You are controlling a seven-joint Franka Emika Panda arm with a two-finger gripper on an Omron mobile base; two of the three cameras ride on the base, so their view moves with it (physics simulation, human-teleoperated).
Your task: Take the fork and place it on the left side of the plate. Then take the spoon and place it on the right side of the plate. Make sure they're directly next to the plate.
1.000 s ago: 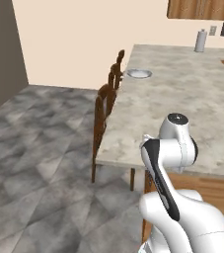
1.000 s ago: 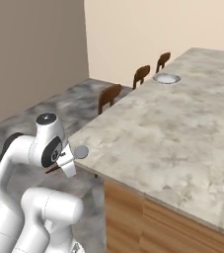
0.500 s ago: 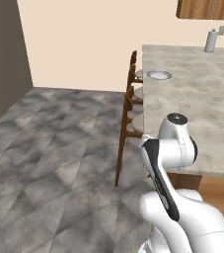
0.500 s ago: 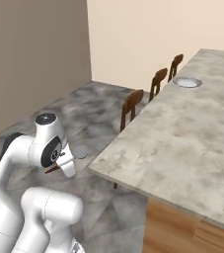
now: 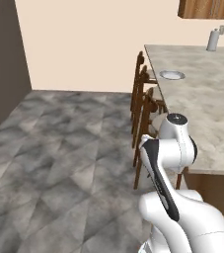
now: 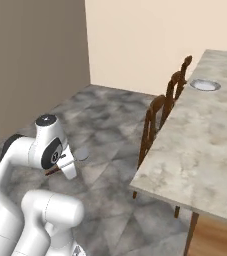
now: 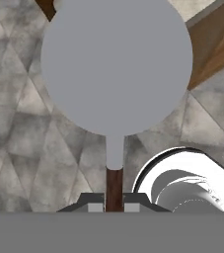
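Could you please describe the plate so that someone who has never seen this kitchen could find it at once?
Start at the long marble counter with the row of wooden chairs along its edge. Follow that edge part of the way; the plate lies flat there, beside the middle chair. It is a round shallow dish with a grey rim and white centre, unlike the upright grey bottle by the back wall.

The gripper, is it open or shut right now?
Shut on the spoon: in the hand view the gripper clamps its dark brown handle, with the grey bowl sticking out ahead.
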